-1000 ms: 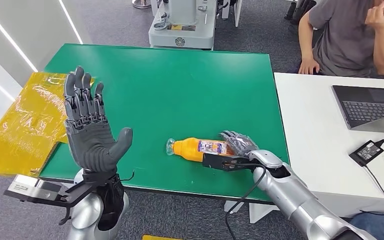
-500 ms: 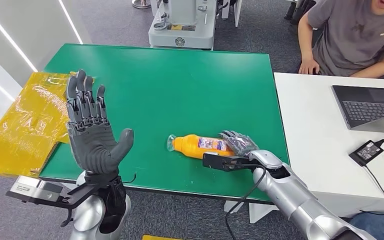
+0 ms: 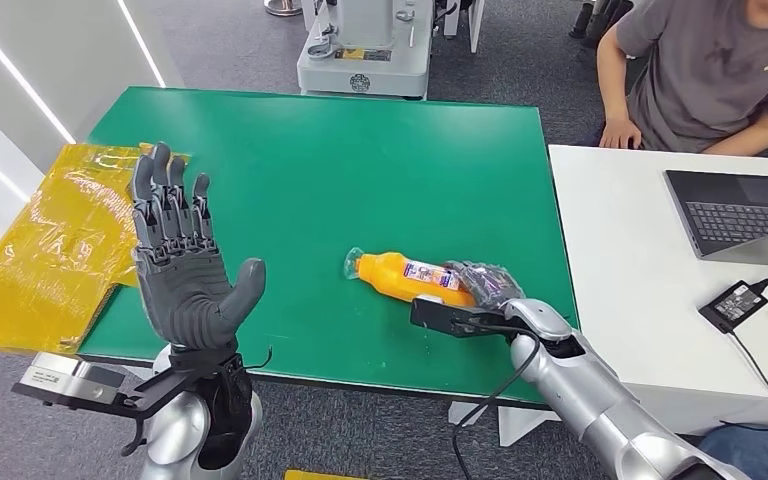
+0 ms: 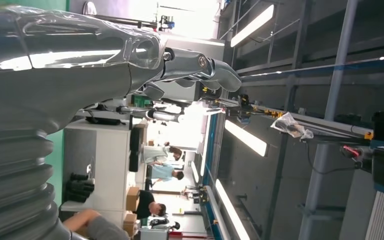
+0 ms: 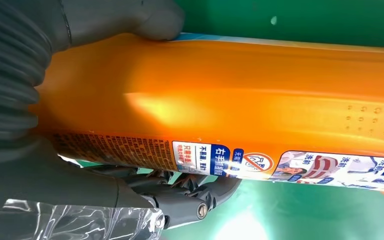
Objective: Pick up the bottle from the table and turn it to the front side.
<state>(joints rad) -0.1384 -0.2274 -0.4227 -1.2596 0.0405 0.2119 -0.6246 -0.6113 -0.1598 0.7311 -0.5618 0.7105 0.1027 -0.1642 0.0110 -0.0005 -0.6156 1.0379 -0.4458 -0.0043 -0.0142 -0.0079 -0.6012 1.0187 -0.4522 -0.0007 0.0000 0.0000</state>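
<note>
An orange bottle (image 3: 405, 275) with a clear cap and a printed label lies on the green table (image 3: 340, 170), cap end toward the left. My right hand (image 3: 480, 290) grips its base end, fingers wrapped round the body. In the right wrist view the bottle (image 5: 240, 105) runs across the picture with its label (image 5: 260, 164) along one side, the thumb (image 5: 125, 20) on one side and the fingers (image 5: 190, 192) on the other. My left hand (image 3: 182, 265) is raised above the table's near left edge, palm showing, fingers spread and holding nothing.
A yellow bag (image 3: 50, 240) lies across the table's left edge. A white desk (image 3: 640, 270) on the right carries a laptop (image 3: 740, 215) and a black power brick (image 3: 732, 300). A person (image 3: 705, 70) sits behind it. A grey machine base (image 3: 365, 55) stands beyond the table.
My right hand has closed on the bottle. The left hand has stayed raised. The person lowered an arm.
</note>
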